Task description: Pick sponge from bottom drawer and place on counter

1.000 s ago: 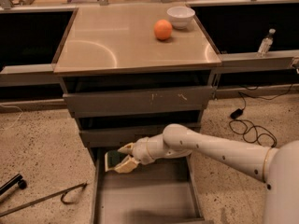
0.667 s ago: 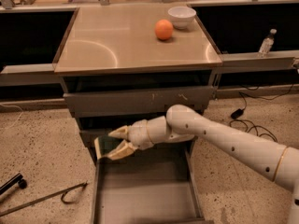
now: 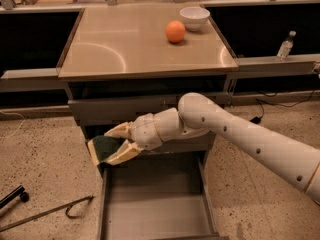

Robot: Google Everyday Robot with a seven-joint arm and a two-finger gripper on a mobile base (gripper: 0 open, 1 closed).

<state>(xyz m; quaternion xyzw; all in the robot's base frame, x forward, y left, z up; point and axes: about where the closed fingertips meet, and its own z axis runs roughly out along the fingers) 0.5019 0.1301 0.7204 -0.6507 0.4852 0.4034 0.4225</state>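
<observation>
Here the gripper (image 3: 111, 147) hangs above the open bottom drawer's (image 3: 155, 209) left side, jaws clenched on the sponge (image 3: 99, 150).

No readable text, number or brand anywhere: none on the sponge (image 3: 99, 149) clamped in the gripper (image 3: 107, 147) above the left wall of the bottom drawer (image 3: 102, 204), none on the bottle (image 3: 285, 45) up and right of it (label too small).

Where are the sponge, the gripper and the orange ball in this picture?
sponge (image 3: 99, 150): camera view, on its dark green face.
gripper (image 3: 108, 147): camera view, midway between fingertips, holding the sponge by the bottom drawer's (image 3: 155, 209) left wall.
orange ball (image 3: 175, 32): camera view, middle of its skin, on the counter (image 3: 125, 44).
</observation>
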